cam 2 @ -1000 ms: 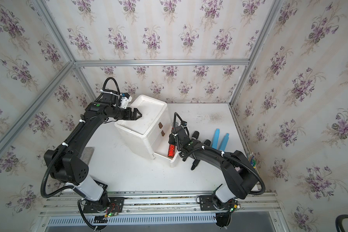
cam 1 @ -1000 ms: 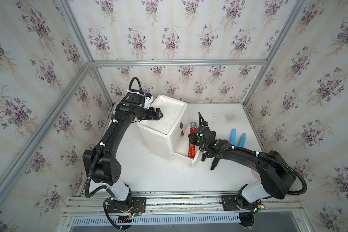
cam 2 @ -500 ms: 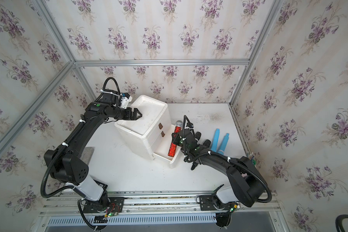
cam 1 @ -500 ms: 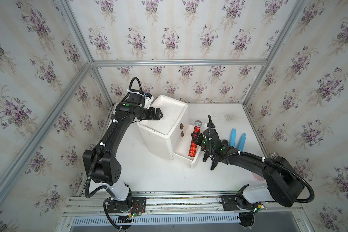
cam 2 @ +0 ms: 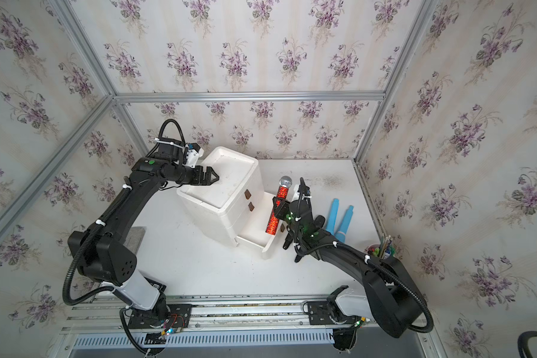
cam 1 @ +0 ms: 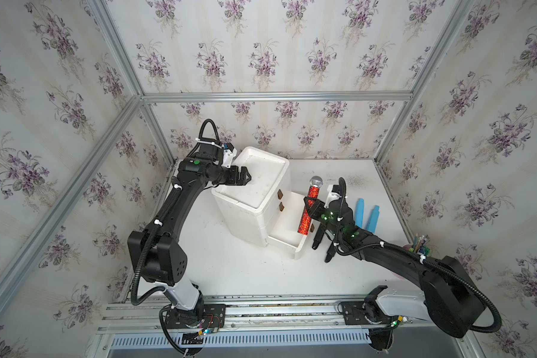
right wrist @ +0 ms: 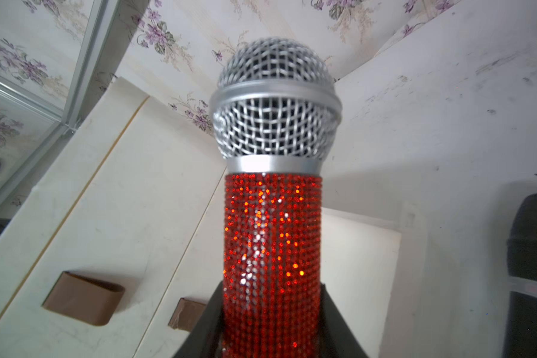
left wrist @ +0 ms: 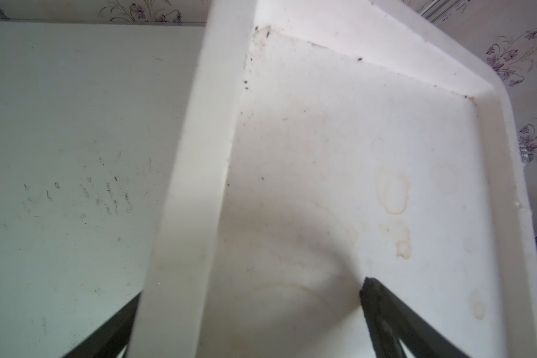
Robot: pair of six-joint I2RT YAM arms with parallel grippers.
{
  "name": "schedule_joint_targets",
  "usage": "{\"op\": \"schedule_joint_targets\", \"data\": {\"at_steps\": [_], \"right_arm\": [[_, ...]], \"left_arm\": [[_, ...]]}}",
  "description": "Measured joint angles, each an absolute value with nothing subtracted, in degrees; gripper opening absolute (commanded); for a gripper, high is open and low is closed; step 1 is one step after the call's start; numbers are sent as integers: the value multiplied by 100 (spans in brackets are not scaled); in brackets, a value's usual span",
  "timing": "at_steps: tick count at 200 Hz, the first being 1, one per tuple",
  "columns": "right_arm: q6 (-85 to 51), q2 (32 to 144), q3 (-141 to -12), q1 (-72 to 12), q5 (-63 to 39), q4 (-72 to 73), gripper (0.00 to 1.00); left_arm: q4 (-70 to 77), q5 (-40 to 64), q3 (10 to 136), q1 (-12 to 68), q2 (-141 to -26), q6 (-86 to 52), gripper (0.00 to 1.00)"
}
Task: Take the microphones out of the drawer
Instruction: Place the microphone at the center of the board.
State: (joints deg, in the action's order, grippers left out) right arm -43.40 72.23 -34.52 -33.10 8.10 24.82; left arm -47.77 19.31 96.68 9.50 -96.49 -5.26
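Red-sequinned microphone [cam 1: 313, 192], clamped at mid-shaft by the right gripper [cam 1: 309, 207], is held nearly upright over the open bottom drawer [cam 1: 287, 223], its lower end apparently clear of the drawer floor. Left gripper [cam 1: 244, 178], jaws spread, straddles the top rim of the cabinet [cam 1: 262, 173]. Extraction appears nearly complete; what is left is to carry the microphone aside and set it down.

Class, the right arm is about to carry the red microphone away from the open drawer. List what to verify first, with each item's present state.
1. Grip: right gripper shut on the microphone: ok.
2. Clearance: microphone's lower end above the drawer wall: cannot tell.
3. Support: left gripper open astride the cabinet rim: ok.
4. Set-down: bare table in front of the drawer: ok.
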Motion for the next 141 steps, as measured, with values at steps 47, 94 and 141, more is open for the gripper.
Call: {"op": "schedule_joint_targets", "data": {"at_steps": [47,94,141], "right_arm": [[-4259,6576,-3120,-2947,766,2283,0],[-4241,6062,-2989,-2580,534,1673,0],[-4248,6156,-2799,-2401,165,1079,0]], "left_arm": [[-4744,1892,9668,950,-9660,-521,99],[-4716,1868,9668,950,-9662,-510,99],[-4713,1876,9671,950,-9662,-510,99]]}}
